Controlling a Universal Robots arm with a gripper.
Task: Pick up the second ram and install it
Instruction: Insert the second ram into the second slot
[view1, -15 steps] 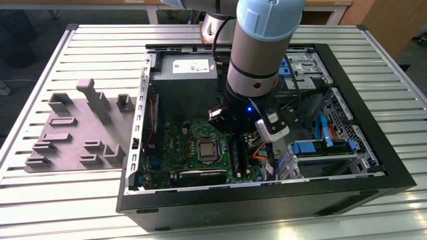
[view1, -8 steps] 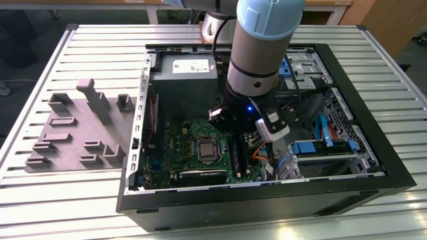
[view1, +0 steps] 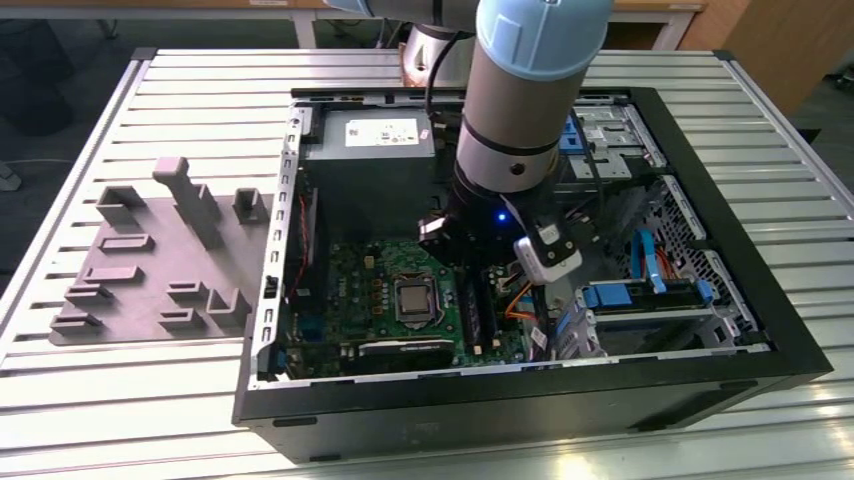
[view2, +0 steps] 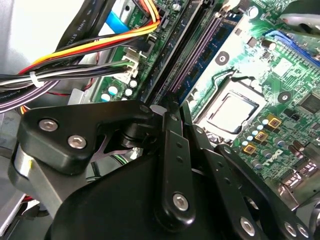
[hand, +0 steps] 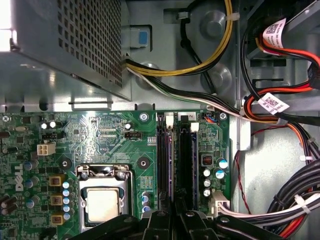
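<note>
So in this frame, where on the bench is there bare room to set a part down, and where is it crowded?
Bare slatted table runs in front of the grey fixture plate and along the near edge beside the computer case. Inside the case it is crowded: the arm hangs over the motherboard, with cable bundles beside the memory slots.

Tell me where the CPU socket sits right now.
The CPU socket lies on the green motherboard inside the open case. In the exterior view it is just left of the black memory slots that the gripper hangs over.
</note>
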